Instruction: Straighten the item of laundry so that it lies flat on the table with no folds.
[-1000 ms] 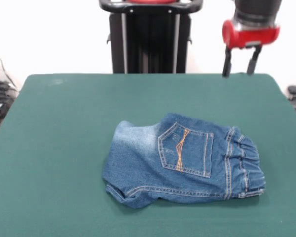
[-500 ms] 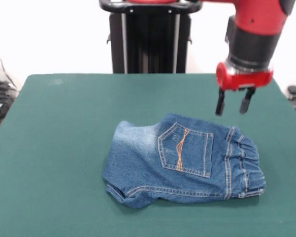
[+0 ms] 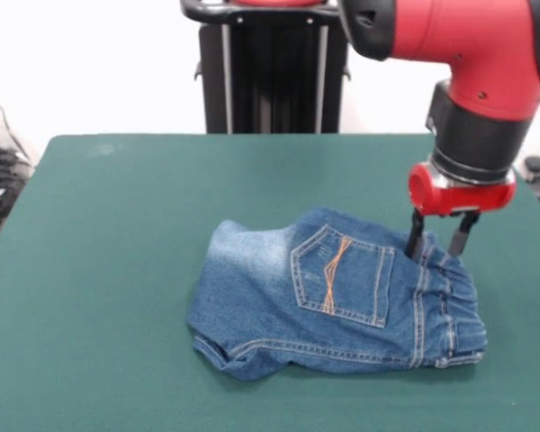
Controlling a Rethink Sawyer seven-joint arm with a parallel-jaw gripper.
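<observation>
The hand (image 3: pixel 436 243) stands open, its two fingers pressing on the waistband at 2 o'clock of the folded jeans (image 3: pixel 328 297) on the green counter (image 3: pixel 117 225).

Red and black robot arm (image 3: pixel 468 54) cut off by frame's top and right edges. Black gripper (image 3: pixel 436 239) fingertips visible, at blue denim jeans (image 3: pixel 333 297) waistband; grip on fabric can't be told.

Glossy red arm (image 3: pixel 459 40) w/ black wrist band (red collar below)
</observation>
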